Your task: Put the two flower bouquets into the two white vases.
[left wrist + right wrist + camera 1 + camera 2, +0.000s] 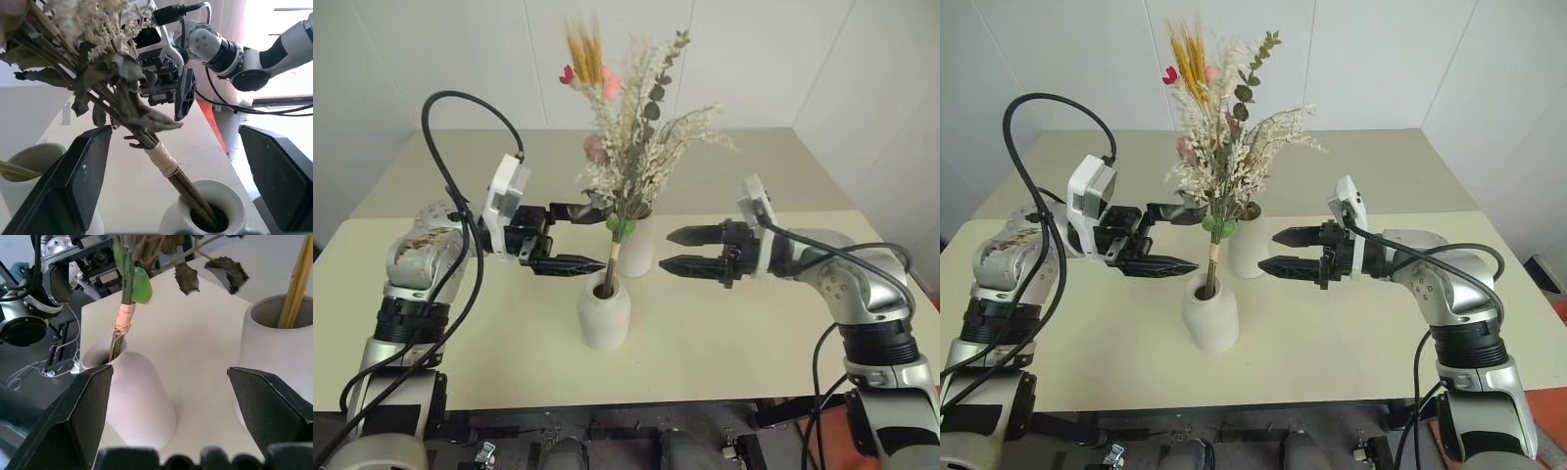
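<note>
Between the right gripper's (168, 418) two spread black fingers (78, 418) stands a short rounded matte white vase (139, 399) on the pale tabletop (200, 328). Brown taped stems with green leaves (124, 308) rise from its narrow neck. Beside it, a wider-mouthed white vase (271, 340) holds slim golden stalks (296, 284).

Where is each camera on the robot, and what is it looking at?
Left eye: on the head, looking down at the beige table, both arms showing.
Right eye: beside it, same scene: cream-white bouquet in the short rounded white vase.
Left wrist: along the left gripper, at that vase, with the right gripper beyond.
Right wrist: along the right gripper, at both vases; the tall white cone vase holds golden wheat stems.
Both wrists share the short vase.
</note>
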Robot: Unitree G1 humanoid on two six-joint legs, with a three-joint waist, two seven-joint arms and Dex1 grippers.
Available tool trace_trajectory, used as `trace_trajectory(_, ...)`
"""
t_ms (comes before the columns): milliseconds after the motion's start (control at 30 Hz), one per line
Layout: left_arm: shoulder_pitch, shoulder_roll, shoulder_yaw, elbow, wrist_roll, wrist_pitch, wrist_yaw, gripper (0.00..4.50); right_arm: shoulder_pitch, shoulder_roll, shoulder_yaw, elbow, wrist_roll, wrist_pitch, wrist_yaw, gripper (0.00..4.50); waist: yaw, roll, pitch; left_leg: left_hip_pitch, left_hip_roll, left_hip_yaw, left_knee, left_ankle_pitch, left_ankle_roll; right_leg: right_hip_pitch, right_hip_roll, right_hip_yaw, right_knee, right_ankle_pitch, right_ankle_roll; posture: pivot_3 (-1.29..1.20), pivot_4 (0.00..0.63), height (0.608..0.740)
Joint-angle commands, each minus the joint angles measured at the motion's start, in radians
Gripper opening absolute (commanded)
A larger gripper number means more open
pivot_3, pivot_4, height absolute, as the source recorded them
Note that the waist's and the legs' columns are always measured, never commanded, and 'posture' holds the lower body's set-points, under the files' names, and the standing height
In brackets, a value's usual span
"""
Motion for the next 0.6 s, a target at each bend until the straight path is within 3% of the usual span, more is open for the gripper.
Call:
trace_trajectory(33, 0.026, 0.044, 0.04, -0.054, -0.036, 0.024, -0.024, 4.5, -0.006, -0.018, -0.015, -0.011, -0.016, -0.043, 0.02, 4.46, -0.001, 0.0, 0.0, 0.0, 0.0, 0.0, 0.0, 0.0, 0.0, 0.0, 0.0, 0.0, 0.0, 0.0, 0.0, 0.0, 0.15, 0.74)
trace_trajectory(200, 0.083, 0.079, 0.051, -0.083, -0.063, 0.064, -0.026, 4.5, -0.004, -0.011, -0.013, -0.002, -0.031, -0.054, 0.027, 4.46, 0.002, 0.0, 0.0, 0.0, 0.0, 0.0, 0.0, 0.0, 0.0, 0.0, 0.0, 0.0, 0.0, 0.0, 0.0, 0.0, 0.15, 0.74)
trace_trajectory(600, -0.123, -0.131, -0.064, 0.172, 0.018, 0.023, -0.06, 4.5, 0.006, -0.002, -0.041, -0.012, -0.018, -0.034, -0.001, 4.46, 0.027, 0.0, 0.0, 0.0, -0.001, 0.0, 0.001, 0.0, 0.0, 0.001, 0.0, -0.001, 0.0, 0.0, 0.0, 0.0, 0.15, 0.74)
